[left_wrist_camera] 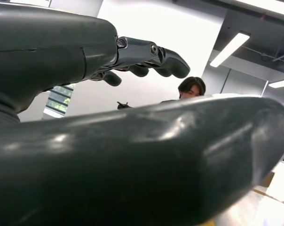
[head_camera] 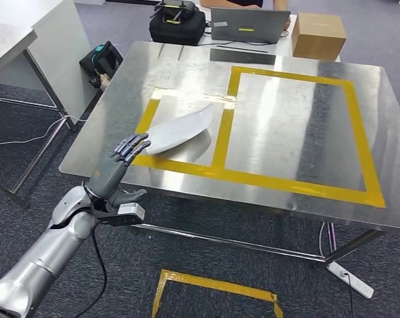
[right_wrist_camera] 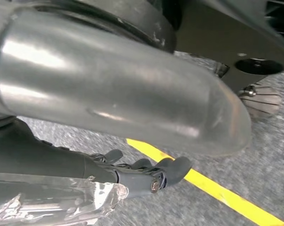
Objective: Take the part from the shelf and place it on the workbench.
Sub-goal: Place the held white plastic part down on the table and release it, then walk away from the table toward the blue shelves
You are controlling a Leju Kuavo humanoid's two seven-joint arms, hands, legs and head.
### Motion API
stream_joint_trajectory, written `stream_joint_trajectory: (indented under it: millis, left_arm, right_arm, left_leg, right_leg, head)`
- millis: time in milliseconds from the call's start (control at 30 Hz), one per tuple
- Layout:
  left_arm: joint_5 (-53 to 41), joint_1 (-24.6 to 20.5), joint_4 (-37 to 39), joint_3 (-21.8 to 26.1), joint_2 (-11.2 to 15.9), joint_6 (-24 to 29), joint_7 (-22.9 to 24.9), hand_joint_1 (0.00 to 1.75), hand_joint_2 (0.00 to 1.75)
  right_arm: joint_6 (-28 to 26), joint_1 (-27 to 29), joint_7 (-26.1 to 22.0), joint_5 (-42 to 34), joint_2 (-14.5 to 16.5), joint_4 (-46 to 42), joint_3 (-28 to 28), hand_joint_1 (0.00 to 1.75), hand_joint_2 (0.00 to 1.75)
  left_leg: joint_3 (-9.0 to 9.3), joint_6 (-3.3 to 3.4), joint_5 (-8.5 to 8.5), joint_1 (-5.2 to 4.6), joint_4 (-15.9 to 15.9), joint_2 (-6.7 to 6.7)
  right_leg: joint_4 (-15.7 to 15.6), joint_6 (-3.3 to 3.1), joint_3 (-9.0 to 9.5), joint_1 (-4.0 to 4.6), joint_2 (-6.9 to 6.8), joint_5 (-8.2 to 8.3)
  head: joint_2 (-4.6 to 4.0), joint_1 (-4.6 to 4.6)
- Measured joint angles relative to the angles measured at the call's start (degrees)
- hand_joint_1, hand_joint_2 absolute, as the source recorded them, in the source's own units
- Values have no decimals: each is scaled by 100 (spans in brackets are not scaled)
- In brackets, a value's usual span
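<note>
The left hand [head_camera: 119,162] has its fingers [head_camera: 133,144] extended and apart, holding nothing, their tips just beside the part [head_camera: 180,129], which lies on the bench [head_camera: 288,126] inside the yellow tape [head_camera: 223,142], apparently already placed. The right hand [right_wrist_camera: 144,176] hangs over the floor, fingers loosely curled; whether they close is unclear.

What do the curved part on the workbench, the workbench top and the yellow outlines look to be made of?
Curved part: pale grey, smooth, matte; looks like moulded plastic or painted sheet, cannot tell which.
Workbench top: bare metal, probably stainless steel, brushed, with blurred reflections.
Yellow outlines: flat adhesive tape, slightly glossy.
</note>
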Motion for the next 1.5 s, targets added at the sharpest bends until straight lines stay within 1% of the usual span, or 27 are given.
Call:
stream_joint_trajectory:
  millis: [33,67,100,167,233,300,367,400,467,533,600,633,700,767,800,867,933,1000,1033,1067,1133,1200,1267,1300,1400,1433,1500]
  left_arm:
    - [1,3,1,0,-1,0,2,0,0]
    - [1,7,4,0,-2,0,2,0,0]
    - [1,10,9,0,-3,0,3,0,0]
    - [1,13,21,1,-1,1,5,0,0]
    - [2,14,26,8,4,2,8,0,0]
    - [3,12,29,22,12,3,11,0,0]
    - [5,17,35,35,19,3,16,0,0]
    - [5,20,39,42,23,3,18,0,0]
    - [5,22,46,57,34,2,27,0,0]
    - [5,26,57,66,42,2,38,0,0]
    - [5,37,74,67,49,2,43,0,0]
    - [5,41,80,69,54,2,46,0,0]
    - [5,37,85,81,58,1,51,0,0]
    - [5,13,85,97,56,3,52,0,0]
    - [4,5,86,101,57,3,53,0,0]
    - [4,17,95,102,60,3,54,0,0]
    - [2,39,111,102,64,1,61,0,0]
    - [-2,43,124,105,70,1,73,0,0]
    - [-5,45,129,107,72,2,84,0,0]
    - [-10,50,137,107,72,8,98,0,0]
    - [-34,68,156,115,72,47,162,0,0]
    - [-113,90,181,155,73,163,290,0,0]
    - [-231,108,222,226,77,340,454,0,0]
    - [-281,114,252,258,80,420,520,0,0]
    - [-350,159,339,322,91,533,605,0,0]
    - [-356,178,358,338,98,540,611,0,0]
    - [-360,198,389,363,111,546,616,0,0]
  right_arm:
    - [0,-13,-1,0,0,0,0,0,0]
    - [0,-27,-1,0,0,-1,0,0,0]
    - [0,-35,-1,0,-1,-1,0,0,0]
    - [0,-42,1,0,-2,-3,0,0,0]
    - [-1,-62,0,1,-2,-7,0,0,0]
    - [-1,-79,-1,1,-3,-10,1,0,0]
    - [1,-73,1,1,-4,-10,2,0,0]
    - [2,-75,2,1,-5,-10,1,0,0]
    - [7,-86,3,2,-7,-10,1,0,0]
    - [10,-81,3,3,-7,-10,2,0,0]
    - [11,-72,4,4,-7,-10,2,0,0]
    - [11,-72,5,5,-8,-10,2,0,0]
    - [12,-80,6,7,-9,-13,2,0,0]
    - [15,-90,9,11,-11,-16,2,0,0]
    - [17,-92,11,13,-12,-17,2,0,0]
    - [20,-75,12,14,-13,-17,2,0,0]
    - [26,-29,16,13,-13,-16,2,0,0]
    - [31,-5,19,14,-13,-15,3,0,0]
    - [32,-8,19,15,-13,-15,4,0,0]
    - [31,-16,18,15,-13,-15,5,0,0]
    - [28,-24,19,11,-13,-15,8,0,0]
    - [16,-29,19,5,-13,-15,9,0,0]
    - [-4,-40,17,-1,-12,-16,9,0,0]
    - [-12,-40,18,-4,-12,-17,8,0,0]
    - [-25,-17,20,-11,-12,-16,7,0,0]
    - [-26,-16,20,-12,-11,-16,7,0,0]
    - [-25,-15,20,-13,-11,-16,7,0,0]
  left_leg:
    - [-89,0,69,-7,5,0]
    - [-184,-3,141,-15,12,1]
    - [-284,-7,211,-22,24,0]
    - [-466,-28,341,-28,57,-5]
    - [-588,-67,453,-43,90,-8]
    - [-639,-114,558,-47,101,-5]
    - [-682,-170,601,-37,113,-10]
    - [-731,-208,484,-32,194,-14]
    - [-894,-286,-51,-7,687,-17]
    - [-1054,-337,-536,24,1443,-17]
    - [-1014,-359,-510,50,1808,-17]
    - [-873,-362,-361,63,1730,-16]
    - [-324,-356,-164,83,1108,-17]
    - [208,-311,-253,80,348,-26]
    - [324,-276,-301,65,130,-30]
    - [255,-176,-264,43,35,-24]
    - [146,-72,-146,43,33,-9]
    - [10,-10,-17,41,35,-4]
    - [-70,0,50,34,38,-4]
    - [-157,1,117,26,41,-5]
    - [-339,-10,247,13,48,-6]
    - [-497,-43,362,7,60,-11]
    - [-577,-96,461,-4,76,-12]
    - [-589,-127,505,-3,78,-10]
    - [-620,-227,509,18,112,-8]
    - [-677,-263,359,25,238,-10]
    - [-900,-331,-139,45,841,-12]
  right_leg:
    - [359,5,-37,4,0,-166]
    - [590,0,-11,11,0,-184]
    - [646,-13,103,21,1,-77]
    - [182,-53,619,45,1,181]
    - [-654,-89,1263,71,4,74]
    - [-1097,-122,1500,93,13,-80]
    - [-1121,-197,1411,88,6,-4]
    - [-1120,-247,1370,78,-2,59]
    - [-1127,-317,1253,59,-11,207]
    - [-1122,-332,1086,58,-12,345]
    - [-1116,-316,915,58,-18,476]
    - [-1113,-305,831,58,-21,544]
    - [-1108,-268,692,65,-16,669]
    - [-1093,-210,585,77,-11,794]
    - [-1094,-177,537,75,-10,862]
    - [-1096,-113,452,47,-7,948]
    - [-856,-56,327,27,-7,638]
    - [-178,-20,141,22,-12,38]
    - [212,-12,69,22,-11,-178]
    - [507,-11,46,23,-11,-256]
    - [584,-31,256,31,-11,-43]
    - [-58,-68,842,46,-12,159]
    - [-880,-107,1413,67,-8,2]
    - [-1109,-130,1543,80,-6,-99]
    - [-1189,-251,1519,82,-18,-39]
    - [-1196,-295,1498,71,-24,12]
    - [-1194,-343,1426,61,-27,114]
  head:
    - [0,1]
    - [0,-1]
    - [0,-2]
    - [0,-2]
    - [0,-7]
    - [0,-10]
    - [0,-8]
    - [0,-21]
    - [0,-46]
    - [0,-58]
    - [0,-58]
    - [0,-58]
    - [0,-60]
    - [0,-56]
    - [0,-55]
    - [0,-54]
    - [0,-40]
    - [0,-14]
    - [0,-5]
    - [0,-3]
    - [0,-3]
    - [0,-3]
    - [0,-14]
    - [1,-18]
    - [1,-26]
    - [0,-38]
    - [0,-64]
